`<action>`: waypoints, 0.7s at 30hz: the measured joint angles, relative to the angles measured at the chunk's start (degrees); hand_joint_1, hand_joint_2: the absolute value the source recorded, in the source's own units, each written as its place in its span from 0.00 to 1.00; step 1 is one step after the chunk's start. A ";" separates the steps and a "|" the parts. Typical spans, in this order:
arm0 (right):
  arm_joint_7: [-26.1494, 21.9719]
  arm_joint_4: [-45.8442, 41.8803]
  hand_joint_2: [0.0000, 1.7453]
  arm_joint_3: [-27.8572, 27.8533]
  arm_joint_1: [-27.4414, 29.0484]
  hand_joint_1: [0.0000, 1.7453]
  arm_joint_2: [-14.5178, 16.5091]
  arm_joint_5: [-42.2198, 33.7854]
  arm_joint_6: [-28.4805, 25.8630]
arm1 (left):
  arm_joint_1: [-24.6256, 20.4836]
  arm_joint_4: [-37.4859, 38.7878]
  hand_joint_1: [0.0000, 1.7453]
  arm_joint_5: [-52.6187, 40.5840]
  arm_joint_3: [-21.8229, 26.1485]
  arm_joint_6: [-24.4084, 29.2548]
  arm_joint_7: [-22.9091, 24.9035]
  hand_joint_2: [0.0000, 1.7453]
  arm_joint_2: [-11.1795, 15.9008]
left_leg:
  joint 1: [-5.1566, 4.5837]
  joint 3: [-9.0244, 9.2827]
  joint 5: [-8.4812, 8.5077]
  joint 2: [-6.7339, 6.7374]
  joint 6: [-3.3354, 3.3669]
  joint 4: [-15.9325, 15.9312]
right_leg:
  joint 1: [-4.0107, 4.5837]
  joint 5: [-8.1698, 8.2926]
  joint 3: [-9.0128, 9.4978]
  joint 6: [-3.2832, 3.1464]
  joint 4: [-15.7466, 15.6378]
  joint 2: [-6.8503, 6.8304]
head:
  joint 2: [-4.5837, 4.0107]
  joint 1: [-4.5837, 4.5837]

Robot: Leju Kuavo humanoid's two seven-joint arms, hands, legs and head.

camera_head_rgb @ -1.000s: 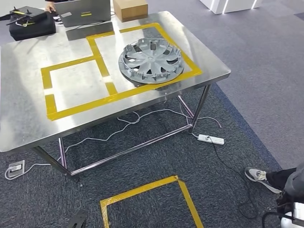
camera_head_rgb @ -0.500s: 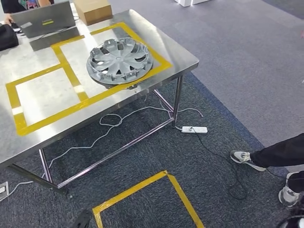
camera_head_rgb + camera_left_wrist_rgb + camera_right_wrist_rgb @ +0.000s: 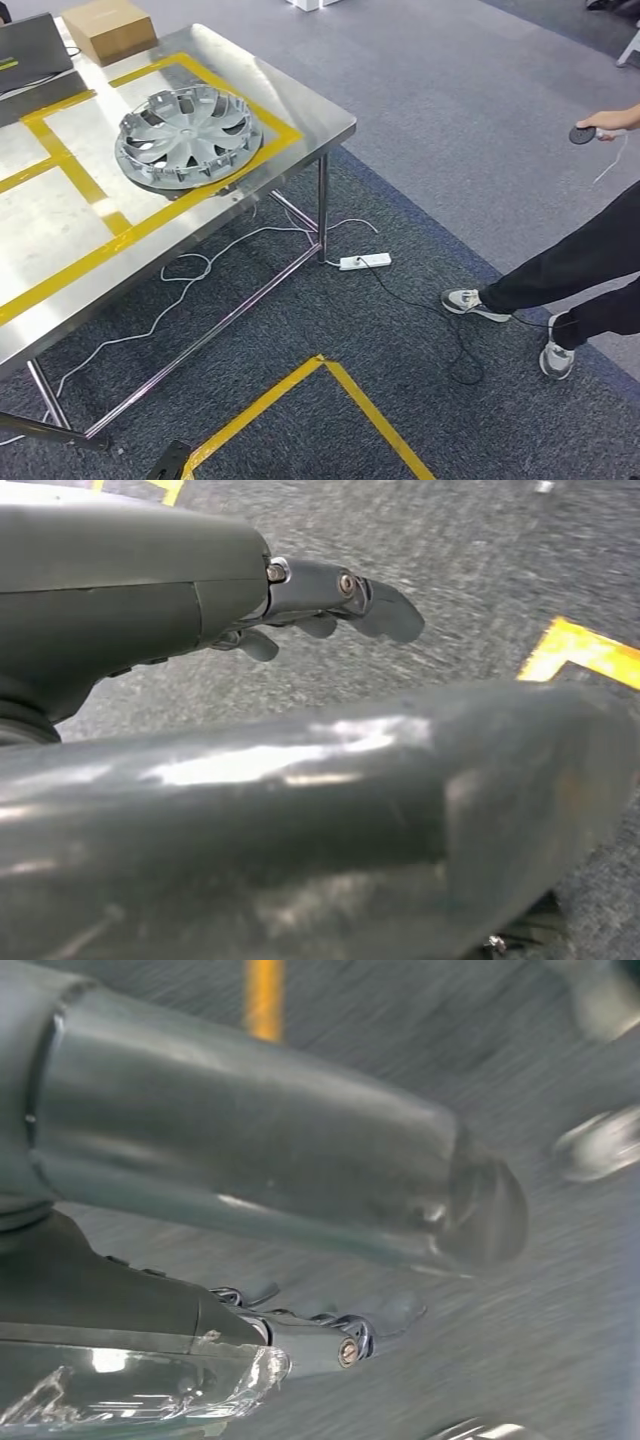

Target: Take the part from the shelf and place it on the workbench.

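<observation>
No text, label or number is legible anywhere.

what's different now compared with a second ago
The camera has turned right: the whole scene slid left in the head view, no things moved. The hubcap lies as before in the taped box on the workbench. A person's hand holding a dark disc has come into sight.

Head view is bright and even, with soft overhead glare across the steel worktop and faint shadows under it. Both wrist views are smeared with motion blur; each robot hand shows glossy highlights, and the floor past them is streaky.
</observation>
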 joint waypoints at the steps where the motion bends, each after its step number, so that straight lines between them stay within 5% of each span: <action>1: 1.62 1.93 0.00 -0.17 -0.24 0.00 0.04 1.27 -1.16 | 0.05 0.00 0.00 -0.01 0.00 -0.01 0.00 0.00 0.03 | -0.02 0.06 0.02 0.85 0.24 -0.09 | 0.09 -1.51 -1.50 0.19 2.88 -1.89 | 0.00 0.25; 3: 5.60 5.23 0.00 0.05 -0.82 0.00 0.36 4.67 -3.49 | 0.27 0.01 0.00 0.01 0.02 -0.01 0.00 0.00 0.10 | -0.23 0.10 -0.10 2.59 0.49 -0.06 | 0.12 -5.01 -5.37 0.52 10.96 -4.38 | 0.00 0.58; 5: 9.44 7.89 0.00 0.68 -0.88 0.00 0.97 7.71 -5.15 | 0.39 0.01 0.00 0.08 0.03 0.01 -0.03 0.00 0.18 | -0.34 0.20 -0.23 4.19 0.53 -0.04 | 0.05 -5.82 -7.14 0.61 15.00 -4.91 | 0.00 0.58; 6: 10.95 8.98 0.00 1.07 -0.80 0.00 1.29 8.69 -5.61 | 0.39 0.01 0.00 0.11 0.03 0.04 -0.05 0.00 0.18 | -0.34 0.32 -0.32 4.85 0.48 -0.04 | 0.04 -4.69 -6.19 0.58 13.52 -5.08 | 0.00 0.58; 9: 14.57 11.25 0.00 1.97 -1.01 0.00 2.26 9.96 -5.61 | 0.35 0.01 0.00 0.00 0.03 0.24 -0.15 0.00 0.14 | -0.57 0.98 -0.84 6.55 -0.19 0.00 | 0.24 -0.45 0.57 0.20 1.98 -7.66 | 0.00 0.60; 11: 16.27 12.26 0.00 2.40 -1.32 0.00 3.11 10.30 -5.20 | 0.25 0.01 0.00 -0.30 0.01 0.34 -0.17 0.00 0.16 | -0.90 1.31 -1.10 7.41 -0.79 -0.01 | 0.52 -0.08 2.47 -0.43 -1.14 -8.64 | 0.00 0.56; 13: 17.04 13.00 0.00 2.89 -1.32 0.00 3.90 11.01 -4.74 | 0.10 0.01 0.00 -0.57 -0.01 0.37 -0.14 0.00 0.15 | -0.88 1.51 -1.17 8.15 -1.36 -0.12 | 0.59 0.07 2.35 -1.25 -1.11 -7.50 | 0.00 0.52; 15: 16.95 13.45 0.00 3.54 -1.30 0.00 4.45 12.22 -4.06 | -0.01 0.01 0.00 -0.82 -0.02 0.39 -0.10 0.00 0.12 | -0.67 1.04 -2.41 6.90 -2.00 1.22 | 0.45 0.34 2.26 -1.98 -1.36 -6.50 | 0.00 0.41; 17: 16.10 13.62 0.00 4.46 -1.57 0.00 4.75 13.53 -3.21 | 0.03 0.01 0.00 -1.03 -0.03 0.40 -0.09 0.00 0.09 | -0.54 -1.66 -6.00 4.26 -2.35 7.17 | 0.31 0.56 2.11 -2.55 -1.54 -5.42 | 0.00 0.23; 19: 15.04 13.68 0.00 5.44 -1.81 0.00 4.85 14.55 -2.39 | 0.18 0.01 0.00 -1.14 -0.05 0.39 -0.05 0.00 0.04 | -0.54 -5.36 -9.16 3.10 -2.35 14.67 | 0.36 0.67 1.85 -2.84 -1.53 -4.11 | 0.00 0.20; 21: 14.15 13.73 0.00 6.20 -1.77 0.00 4.86 15.22 -1.75 | 0.24 0.01 0.00 -1.23 -0.05 0.38 0.02 0.00 0.03 | -0.52 -6.20 -8.09 2.93 -2.23 15.80 | 0.38 0.81 1.75 -2.81 -1.49 -2.69 | 0.00 0.20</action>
